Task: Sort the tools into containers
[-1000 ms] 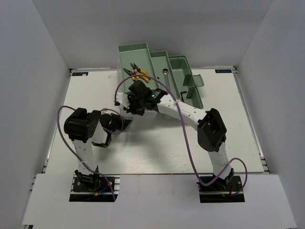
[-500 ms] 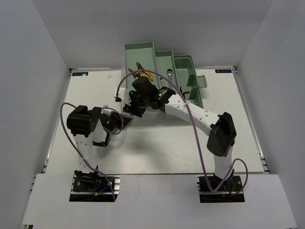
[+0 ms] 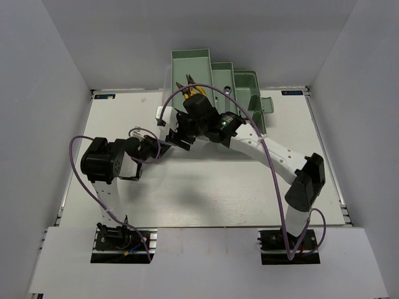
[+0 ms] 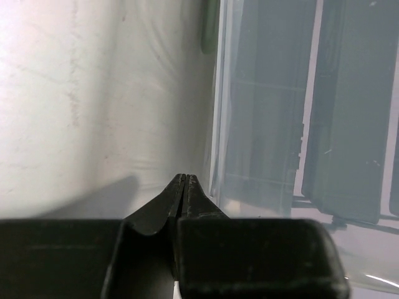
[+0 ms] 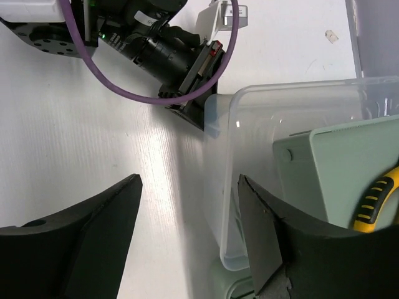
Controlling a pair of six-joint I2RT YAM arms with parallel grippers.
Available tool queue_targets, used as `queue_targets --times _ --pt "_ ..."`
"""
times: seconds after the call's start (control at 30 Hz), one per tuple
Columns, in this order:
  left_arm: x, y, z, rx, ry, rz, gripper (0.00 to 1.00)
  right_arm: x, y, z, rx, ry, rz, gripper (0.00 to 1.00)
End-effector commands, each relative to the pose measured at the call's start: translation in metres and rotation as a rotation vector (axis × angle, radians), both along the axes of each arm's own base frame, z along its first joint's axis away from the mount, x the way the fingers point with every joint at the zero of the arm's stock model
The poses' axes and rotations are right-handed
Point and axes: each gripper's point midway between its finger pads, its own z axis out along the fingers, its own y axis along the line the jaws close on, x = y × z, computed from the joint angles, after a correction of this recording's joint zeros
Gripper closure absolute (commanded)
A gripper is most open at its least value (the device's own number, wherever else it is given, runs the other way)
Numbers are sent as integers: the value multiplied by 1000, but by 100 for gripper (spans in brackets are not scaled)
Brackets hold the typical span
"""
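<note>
Two black base plates (image 3: 121, 240) sit at the near edge of a white bench (image 3: 206, 199), faintly scuffed and closed in by plain white walls (image 3: 50, 75) on three sides. The left jaws are pressed fully together, gripping nothing, their tips just beside the edge of the clear lid (image 4: 274, 124). The right jaws gape wide and empty, with the lid's rounded edge between them. Beyond, the pale green toolbox (image 3: 193, 62) stands at the bench's far edge with its trays stepped out. Yellow-handled pliers (image 3: 194, 91) lie in the leftmost tray. Small blue labels (image 3: 105, 96) at the far corners and a white tag (image 5: 227, 12) beside the purple cable (image 5: 124, 81) are too small to read.
</note>
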Motion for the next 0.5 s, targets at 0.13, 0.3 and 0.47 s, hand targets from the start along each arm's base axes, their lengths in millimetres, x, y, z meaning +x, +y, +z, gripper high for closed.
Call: queue_targets --times 0.13,0.3,0.47 --pt "25 -14 82 -31 -294 -59 87 19 -32 56 75 -113 -176 30" --pt "29 -20 94 -37 -332 -77 87 87 -108 100 84 -374 -690 24" --pt "31 -21 107 -41 -361 -86 87 134 -194 132 170 -467 -974 52"
